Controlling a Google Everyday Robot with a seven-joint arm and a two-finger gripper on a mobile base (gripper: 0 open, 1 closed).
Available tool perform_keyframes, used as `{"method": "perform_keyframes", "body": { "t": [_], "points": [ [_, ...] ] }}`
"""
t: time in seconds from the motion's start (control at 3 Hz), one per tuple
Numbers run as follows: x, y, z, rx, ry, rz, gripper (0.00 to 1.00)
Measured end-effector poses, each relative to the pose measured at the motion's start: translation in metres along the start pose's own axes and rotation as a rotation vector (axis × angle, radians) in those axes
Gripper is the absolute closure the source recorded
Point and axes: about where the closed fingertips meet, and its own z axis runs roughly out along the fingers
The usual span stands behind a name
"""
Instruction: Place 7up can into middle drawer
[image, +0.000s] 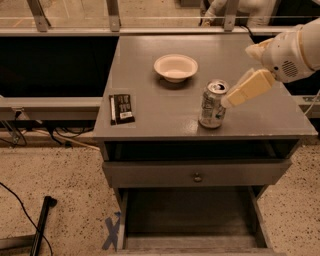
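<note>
The 7up can (213, 104) stands upright on the grey cabinet top (165, 107), near its front edge and right of centre. My cream-coloured gripper (248, 88) reaches in from the right at can height, and its tip is right beside the upper right side of the can. Whether it touches the can does not show. The middle drawer (190, 215) is pulled out at the bottom of the view, with its dark floor bare. It lies below and in front of the can.
A cream bowl (175, 67) sits behind the can on the cabinet top. A dark snack packet (122, 108) lies at the front left. A closed drawer front with a round knob (197, 176) is above the open drawer. A black pole (41, 225) lies on the floor at the left.
</note>
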Motion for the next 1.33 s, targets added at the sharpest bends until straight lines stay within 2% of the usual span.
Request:
{"method": "perform_keyframes", "body": {
  "t": [0.33, 0.67, 1.0, 1.33],
  "points": [
    [-0.003, -0.001, 0.039, -0.053, -0.057, 0.045, 0.0],
    [-0.003, 0.006, 0.074, -0.112, -0.055, 0.064, 0.0],
    [0.024, 0.007, 0.095, -0.112, -0.003, 0.149, 0.15],
    [0.023, 0.009, 0.096, -0.116, -0.003, 0.163, 0.38]
  ]
}}
